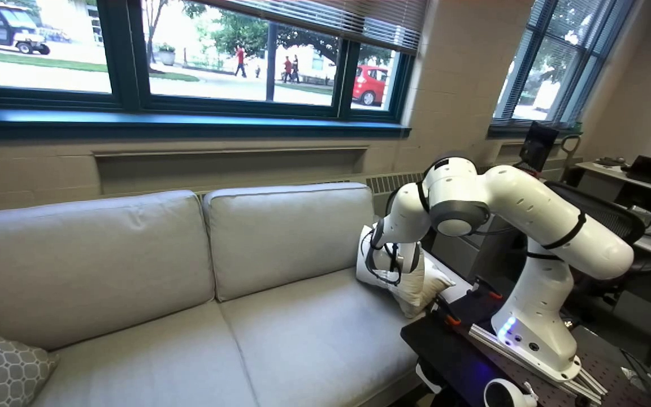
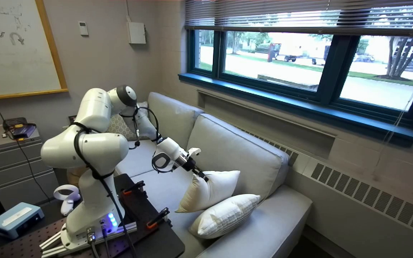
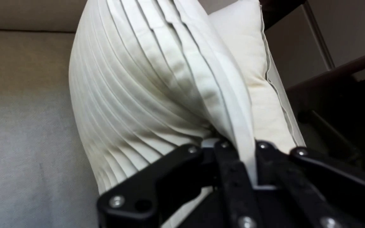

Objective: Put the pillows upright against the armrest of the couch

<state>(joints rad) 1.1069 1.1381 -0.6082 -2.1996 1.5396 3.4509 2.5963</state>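
Your black claw pinches a pleated cream-white square fabric pillow by its top edge, apt for something soft, likely light.

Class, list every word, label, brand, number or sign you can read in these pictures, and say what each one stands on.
No text can be read in any view.
Whiteboard: marker drawings and faint scribbles; any writing too blurred to read.
Blue box: white label, any print too small to read.
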